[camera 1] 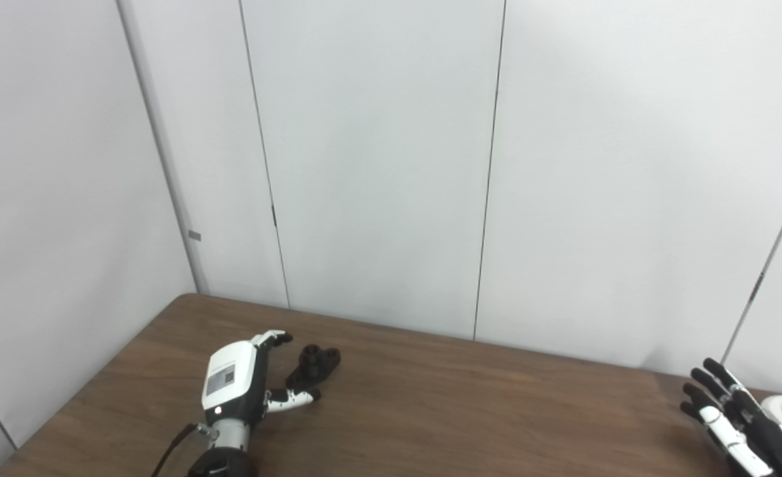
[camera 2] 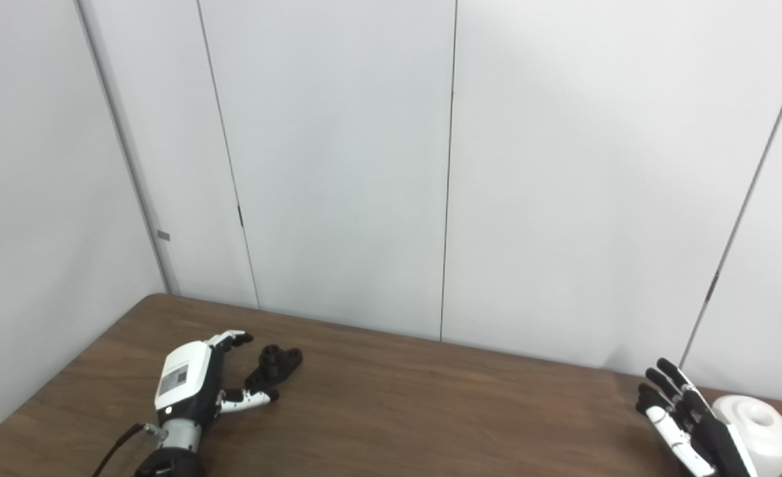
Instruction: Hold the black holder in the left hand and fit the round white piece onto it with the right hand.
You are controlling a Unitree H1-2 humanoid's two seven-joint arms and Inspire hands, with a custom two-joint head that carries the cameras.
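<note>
The black holder [camera 1: 314, 368] lies on the brown table [camera 1: 444, 411] at the left. My left hand [camera 1: 242, 384] is open just to its left, fingers curved around it with the tips near it; I cannot tell if they touch. The round white piece [camera 2: 759, 430] stands on the table at the far right. My right hand [camera 2: 686, 417] is open just to the left of the white piece, fingers spread and pointing up, holding nothing.
Grey wall panels [camera 1: 378, 165] stand right behind the table's far edge. The table's left edge [camera 1: 93, 391] runs diagonally near my left arm. A cable [camera 1: 172, 447] hangs by the left wrist.
</note>
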